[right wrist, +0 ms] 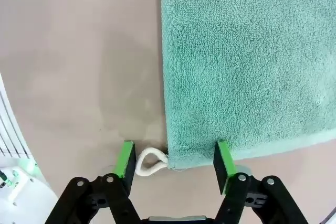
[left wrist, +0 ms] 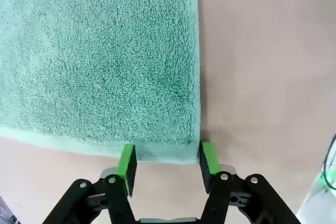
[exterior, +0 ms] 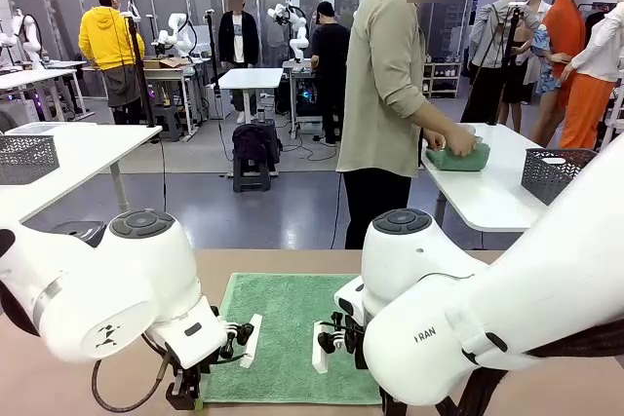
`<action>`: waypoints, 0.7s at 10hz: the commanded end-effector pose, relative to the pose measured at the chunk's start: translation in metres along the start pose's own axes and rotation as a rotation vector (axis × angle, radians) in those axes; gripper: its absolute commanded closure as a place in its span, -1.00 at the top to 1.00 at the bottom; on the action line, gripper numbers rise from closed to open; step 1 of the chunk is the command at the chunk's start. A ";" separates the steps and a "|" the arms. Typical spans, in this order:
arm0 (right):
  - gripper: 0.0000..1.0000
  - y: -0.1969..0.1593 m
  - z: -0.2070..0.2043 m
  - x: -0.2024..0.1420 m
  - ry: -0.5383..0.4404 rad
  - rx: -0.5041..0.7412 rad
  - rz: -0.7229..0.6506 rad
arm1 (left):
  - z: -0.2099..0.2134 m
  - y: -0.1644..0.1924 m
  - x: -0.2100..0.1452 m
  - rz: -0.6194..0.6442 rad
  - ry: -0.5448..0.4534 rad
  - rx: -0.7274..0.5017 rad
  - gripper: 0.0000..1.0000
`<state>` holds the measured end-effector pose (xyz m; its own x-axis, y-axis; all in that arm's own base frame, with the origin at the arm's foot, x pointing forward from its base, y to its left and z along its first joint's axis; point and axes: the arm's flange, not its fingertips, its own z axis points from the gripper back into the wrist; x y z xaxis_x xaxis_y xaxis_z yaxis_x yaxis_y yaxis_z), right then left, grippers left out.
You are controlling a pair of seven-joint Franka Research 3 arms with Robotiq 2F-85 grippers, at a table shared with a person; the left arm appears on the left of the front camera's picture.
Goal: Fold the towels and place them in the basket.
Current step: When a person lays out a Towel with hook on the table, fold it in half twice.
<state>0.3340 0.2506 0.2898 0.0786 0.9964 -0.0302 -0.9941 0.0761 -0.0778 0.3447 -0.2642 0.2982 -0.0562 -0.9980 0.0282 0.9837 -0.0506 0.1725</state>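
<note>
straddling mint towel (left wrist: 105,61) corners, left gripper (left wrist: 167,163) and right gripper (right wrist: 174,166) stand half open, clamping nothing.

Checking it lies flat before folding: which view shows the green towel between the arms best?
Front view: most of the towel, flat between the arms. Each wrist view shows one near corner.

Counted 2 green towels: flat towel (exterior: 292,328), folded towel (exterior: 460,160). Counted 2 mesh baskets: left basket (exterior: 26,158), right basket (exterior: 556,174). White arms numbered 2: left arm (exterior: 107,289), right arm (exterior: 507,309). Noted 1 corner loop (right wrist: 151,161) and 1 person (exterior: 385,94) opposite.
</note>
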 end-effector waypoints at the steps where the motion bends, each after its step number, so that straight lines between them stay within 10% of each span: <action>1: 0.40 0.011 -0.008 -0.008 0.016 -0.016 -0.029 | -0.003 -0.015 -0.015 0.005 0.010 0.034 0.23; 4: -0.13 0.012 -0.010 -0.010 0.013 -0.016 -0.033 | -0.005 -0.015 -0.015 0.009 0.018 0.034 0.23; 7: -0.71 0.013 -0.009 -0.010 0.009 -0.016 -0.036 | -0.005 -0.016 -0.014 0.006 0.030 0.044 -0.50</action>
<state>0.3381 0.2516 0.2942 0.0960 0.9951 -0.0221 -0.9918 0.0938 -0.0864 0.3467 -0.2616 0.2983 -0.0569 -0.9983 0.0142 0.9816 -0.0533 0.1834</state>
